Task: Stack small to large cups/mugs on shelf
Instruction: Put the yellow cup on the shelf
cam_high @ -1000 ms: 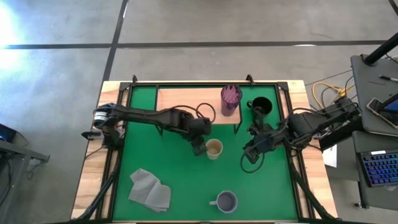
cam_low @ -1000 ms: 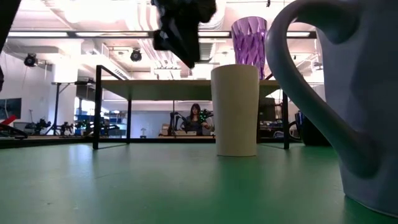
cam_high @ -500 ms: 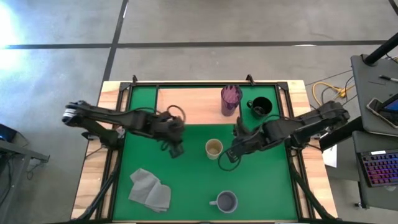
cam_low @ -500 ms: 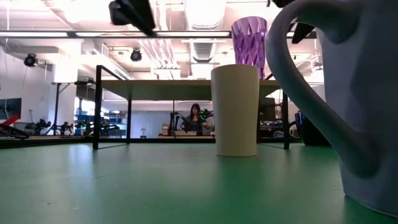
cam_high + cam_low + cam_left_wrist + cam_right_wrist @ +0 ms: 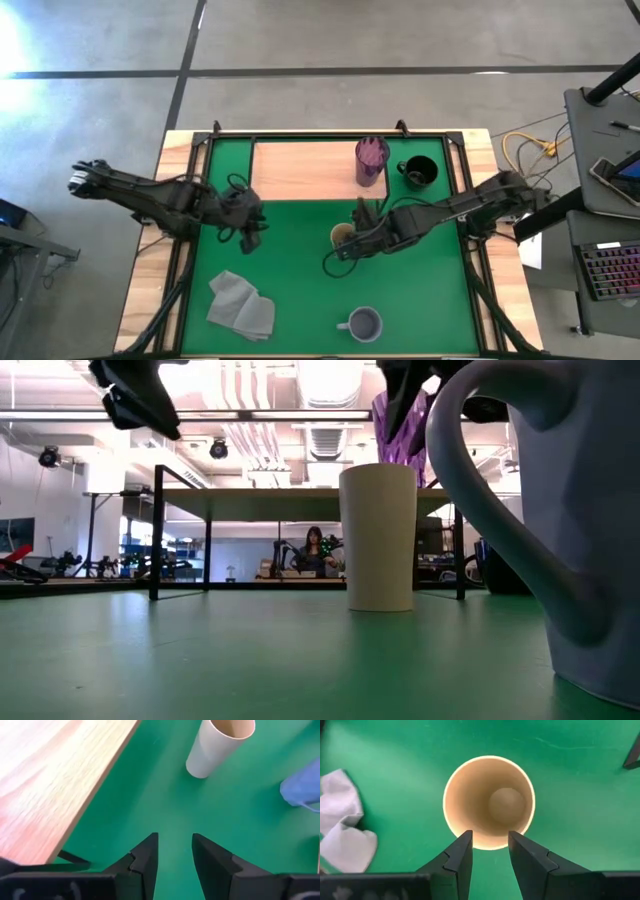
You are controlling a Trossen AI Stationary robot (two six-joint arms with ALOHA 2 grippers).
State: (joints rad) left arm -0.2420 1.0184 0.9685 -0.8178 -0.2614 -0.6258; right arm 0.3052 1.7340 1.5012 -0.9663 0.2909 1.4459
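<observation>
A crumpled grey cloth (image 5: 241, 305) lies on the green mat (image 5: 300, 290) near its front left corner. Off the table's right side sit a keyboard (image 5: 610, 270) and yellow cables (image 5: 522, 150). A person (image 5: 314, 550) sits far behind.

Shelf (image 5: 300, 170): light wood board, visible grain, low sheen; thin black metal legs. 
Mat (image 5: 300, 290): green, matt, smooth, fine scuffs showing in the right wrist view. 
Bench edges (image 5: 150, 300): pale bare wood, black metal rails along them. 
Tan cup (image 5: 489, 801): matt, smooth, paper or plastic, cannot tell. 
Purple tumbler (image 5: 371, 158): translucent, faceted, glossy plastic or glass. 
Black mug (image 5: 419, 172): glossy. 
Lavender-grey mug (image 5: 364, 324): smooth, soft sheen. 
Cloth (image 5: 241, 305): grey, soft, creased. 
Gripper fingers (image 5: 145, 865): dark matt plastic.
</observation>
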